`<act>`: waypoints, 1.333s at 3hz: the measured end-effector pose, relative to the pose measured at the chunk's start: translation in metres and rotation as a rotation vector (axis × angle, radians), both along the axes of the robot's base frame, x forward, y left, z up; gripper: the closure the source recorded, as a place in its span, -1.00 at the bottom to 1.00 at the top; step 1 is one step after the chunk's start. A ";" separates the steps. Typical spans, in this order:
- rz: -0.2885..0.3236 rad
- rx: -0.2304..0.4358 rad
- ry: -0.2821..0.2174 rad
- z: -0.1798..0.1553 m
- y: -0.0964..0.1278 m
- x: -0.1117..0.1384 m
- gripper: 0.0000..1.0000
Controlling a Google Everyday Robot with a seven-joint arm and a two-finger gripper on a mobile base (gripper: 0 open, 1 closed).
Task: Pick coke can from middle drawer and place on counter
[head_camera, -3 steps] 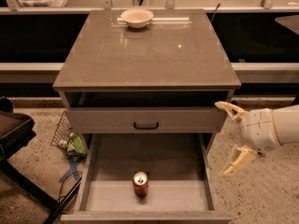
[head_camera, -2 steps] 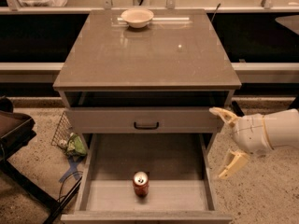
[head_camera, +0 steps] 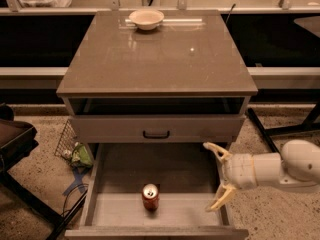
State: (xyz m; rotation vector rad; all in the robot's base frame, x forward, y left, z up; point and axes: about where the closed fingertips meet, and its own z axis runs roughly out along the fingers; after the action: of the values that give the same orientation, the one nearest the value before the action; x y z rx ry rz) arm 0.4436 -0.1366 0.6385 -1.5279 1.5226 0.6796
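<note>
The red coke can with a silver top stands upright on the floor of the open middle drawer, near its front. The counter is the glossy grey-brown top of the cabinet above. My gripper comes in from the right on a white arm. It is open, its two pale fingers spread over the drawer's right side. It is to the right of the can and apart from it, holding nothing.
A white bowl sits at the back of the counter. A narrow drawer front with a black handle is shut above the open drawer. A wire basket with clutter and a dark chair stand at the left on the floor.
My gripper has moved left, from beside the cabinet to over the right side of the open drawer. The can has not moved.
</note>
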 end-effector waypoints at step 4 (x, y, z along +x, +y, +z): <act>0.117 0.194 -0.008 -0.127 0.067 0.020 -1.00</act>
State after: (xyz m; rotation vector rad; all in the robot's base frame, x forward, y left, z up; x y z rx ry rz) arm 0.4634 -0.0699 0.5115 -1.4773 1.3277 0.8623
